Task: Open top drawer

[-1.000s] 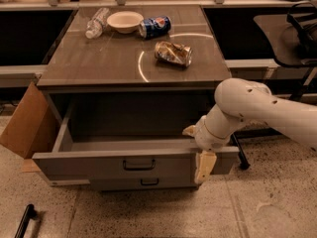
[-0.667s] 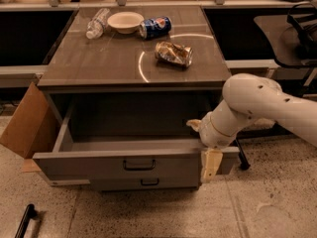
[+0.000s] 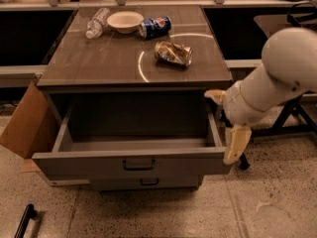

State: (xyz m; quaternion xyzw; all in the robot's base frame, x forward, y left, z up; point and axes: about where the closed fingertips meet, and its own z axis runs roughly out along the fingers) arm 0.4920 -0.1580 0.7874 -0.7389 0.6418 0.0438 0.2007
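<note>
The top drawer (image 3: 89, 165) is the wide grey one under the tabletop. It stands pulled far out, its inside bare, with a small dark bar handle (image 3: 138, 164) at the middle of its front panel. A shallower grey drawer (image 3: 146, 183) shows below it, shut. My gripper (image 3: 226, 120) is just beyond the drawer's right side wall, at the end of the white arm (image 3: 282, 73). Its tan fingers (image 3: 236, 144) are spread apart and hold nothing. It does not touch the handle.
On the tabletop (image 3: 99, 63) lie a plastic bottle (image 3: 96, 23), a white bowl (image 3: 125, 21), a blue can (image 3: 154, 27) and a crumpled bag (image 3: 173, 53). A cardboard flap (image 3: 27, 125) leans at the left. A black chair base (image 3: 292, 123) is behind the arm.
The arm and gripper have drawn back to the right, off the drawer's front right corner. The drawer stays pulled out as before.
</note>
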